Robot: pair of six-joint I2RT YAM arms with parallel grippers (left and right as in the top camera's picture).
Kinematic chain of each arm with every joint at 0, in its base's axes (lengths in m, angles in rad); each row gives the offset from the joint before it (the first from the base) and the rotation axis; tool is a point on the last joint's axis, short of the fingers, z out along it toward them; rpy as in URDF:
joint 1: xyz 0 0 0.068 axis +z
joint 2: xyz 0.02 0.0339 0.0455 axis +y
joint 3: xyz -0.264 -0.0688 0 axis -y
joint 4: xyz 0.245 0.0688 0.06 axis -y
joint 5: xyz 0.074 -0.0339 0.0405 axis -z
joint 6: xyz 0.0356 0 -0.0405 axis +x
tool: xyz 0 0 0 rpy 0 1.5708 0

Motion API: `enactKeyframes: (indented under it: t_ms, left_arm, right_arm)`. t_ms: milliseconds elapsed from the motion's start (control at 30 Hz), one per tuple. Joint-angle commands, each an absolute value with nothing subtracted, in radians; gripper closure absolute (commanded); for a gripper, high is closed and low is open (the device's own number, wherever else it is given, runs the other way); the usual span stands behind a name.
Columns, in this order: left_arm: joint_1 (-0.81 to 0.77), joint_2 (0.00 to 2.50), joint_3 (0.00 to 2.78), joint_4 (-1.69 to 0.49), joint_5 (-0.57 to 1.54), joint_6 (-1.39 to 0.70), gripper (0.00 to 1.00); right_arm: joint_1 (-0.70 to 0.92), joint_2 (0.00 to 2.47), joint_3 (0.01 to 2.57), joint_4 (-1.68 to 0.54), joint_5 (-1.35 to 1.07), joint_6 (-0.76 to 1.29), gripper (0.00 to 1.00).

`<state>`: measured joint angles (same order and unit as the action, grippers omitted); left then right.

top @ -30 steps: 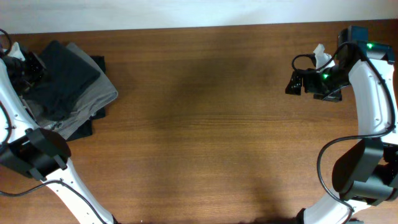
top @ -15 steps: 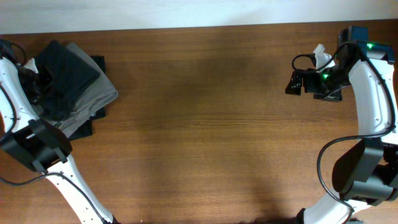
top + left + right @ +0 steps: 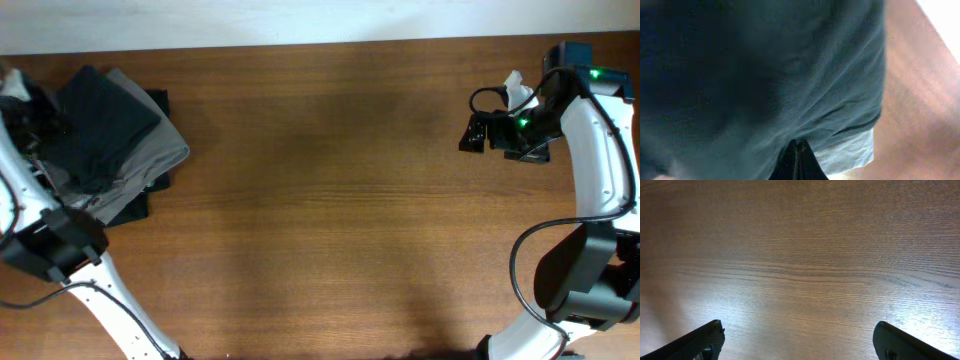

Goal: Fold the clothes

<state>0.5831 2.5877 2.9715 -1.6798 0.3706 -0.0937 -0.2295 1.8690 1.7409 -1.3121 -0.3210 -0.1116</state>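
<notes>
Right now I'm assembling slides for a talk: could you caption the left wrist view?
Shut left gripper against the dark T-shirt, grey garment peeking out beneath, wooden table at right.

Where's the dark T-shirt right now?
In the overhead view, the dark T-shirt lies at the far left of the table, bunched on top of the folded grey trousers.

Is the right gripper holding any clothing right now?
No, the right gripper stands wide open with only the wooden table showing between its fingers.
</notes>
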Motion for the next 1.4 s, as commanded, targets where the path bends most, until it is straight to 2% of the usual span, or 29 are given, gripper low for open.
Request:
enactKeyframes:
  t_ms: [0, 167, 600, 933, 1367]
  left_arm:
    - [0.632, 2.547, 2.997, -1.681, 0.385, -0.082, 0.99]
    - [0.656, 2.566, 2.968, -1.669, 0.383, -0.081, 0.96]
    - [0.669, 2.65, 2.931, -1.571, 0.257, -0.081, 0.95]
    - [0.672, 2.653, 2.937, -1.536, 0.258, -0.082, 1.0]
    - [0.583, 2.491, 3.139, -1.576, 0.273, -0.172, 1.0]
  right_arm:
    - [-0.236, 1.875, 1.737, -1.312, -0.312, -0.111, 0.01]
    - [-0.236, 1.875, 1.737, -1.312, -0.312, -0.111, 0.01]
    - [-0.236, 1.875, 1.737, -1.312, -0.312, -0.111, 0.01]
    - [-0.236, 1.875, 1.737, -1.312, -0.312, -0.111, 0.01]
    - [-0.236, 1.875, 1.737, -1.312, -0.312, -0.111, 0.01]
